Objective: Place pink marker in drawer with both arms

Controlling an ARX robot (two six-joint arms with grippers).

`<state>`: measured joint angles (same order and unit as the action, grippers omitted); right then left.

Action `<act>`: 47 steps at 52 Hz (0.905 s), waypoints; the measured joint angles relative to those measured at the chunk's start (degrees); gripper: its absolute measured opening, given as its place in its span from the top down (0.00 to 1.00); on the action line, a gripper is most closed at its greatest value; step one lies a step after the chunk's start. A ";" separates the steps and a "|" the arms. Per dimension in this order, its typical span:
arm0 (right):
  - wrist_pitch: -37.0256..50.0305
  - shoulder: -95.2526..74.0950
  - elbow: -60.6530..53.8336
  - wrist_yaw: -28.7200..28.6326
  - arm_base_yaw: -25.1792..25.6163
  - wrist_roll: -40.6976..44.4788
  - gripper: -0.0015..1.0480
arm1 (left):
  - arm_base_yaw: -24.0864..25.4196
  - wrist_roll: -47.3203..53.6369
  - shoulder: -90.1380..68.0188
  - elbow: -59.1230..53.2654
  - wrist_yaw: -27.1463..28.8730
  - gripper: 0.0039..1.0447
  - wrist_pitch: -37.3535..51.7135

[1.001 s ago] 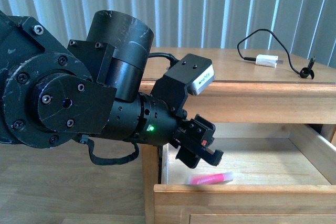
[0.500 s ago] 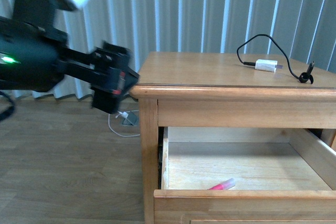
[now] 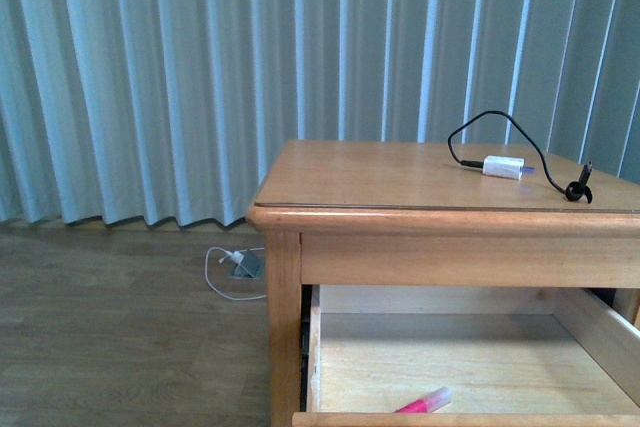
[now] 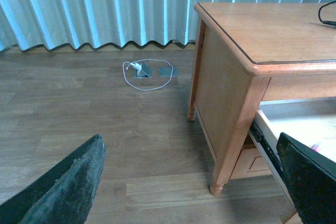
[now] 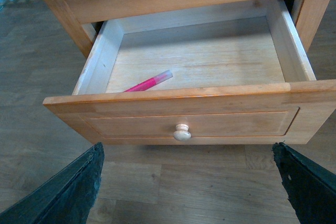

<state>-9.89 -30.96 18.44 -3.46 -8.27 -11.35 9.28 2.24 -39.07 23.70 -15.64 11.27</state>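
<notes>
Front view: left arm, blurred at frame left half a second ago, now out of frame. Short bright pink marker (image 3: 424, 402) with translucent whitish cap lying flat on the pale floor of the wide honey-coloured wooden drawer (image 3: 313, 342), close to the front rail, left of centre; same spot as half a second ago. Drawer pulled out beneath the smooth varnished wooden worktop (image 3: 380, 172). On the worktop, toward its right side: white charger block (image 3: 502, 166) with looping black cable (image 3: 478, 119). Behind: pale ribbed vertical blinds (image 3: 150, 77). Below: grey-brown plank floor (image 3: 120, 327) with a coiled white cord (image 3: 228, 275).

Left wrist view: left tool (image 4: 189, 139) spread wide, nothing between; rough matte black fingers (image 4: 68, 187) at both lower corners. Positioned over the floor beside the cabinet's side panel.

Right wrist view: right tool (image 5: 187, 148) likewise wide apart and empty, in front of the drawer. Recessed-panel front with round pale wooden knob (image 5: 182, 131). Marker inside, lying diagonally in the left half, pink end hidden behind the front rail. Interior of bare grained wood.
</notes>
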 joint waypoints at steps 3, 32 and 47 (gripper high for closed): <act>0.00 0.00 0.00 0.00 0.00 0.00 0.08 | 0.00 0.00 0.07 -0.02 0.00 0.05 -0.02; 0.00 0.00 0.00 0.13 0.00 -0.02 0.08 | -9.14 -2.14 11.63 -15.15 15.61 0.94 7.32; 0.00 0.00 0.00 0.11 0.00 -0.02 0.08 | -9.18 -2.36 17.33 -18.88 15.65 0.96 5.60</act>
<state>-9.89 -30.96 18.44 -3.36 -8.27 -11.38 0.10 -0.12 -21.74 4.82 0.01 16.86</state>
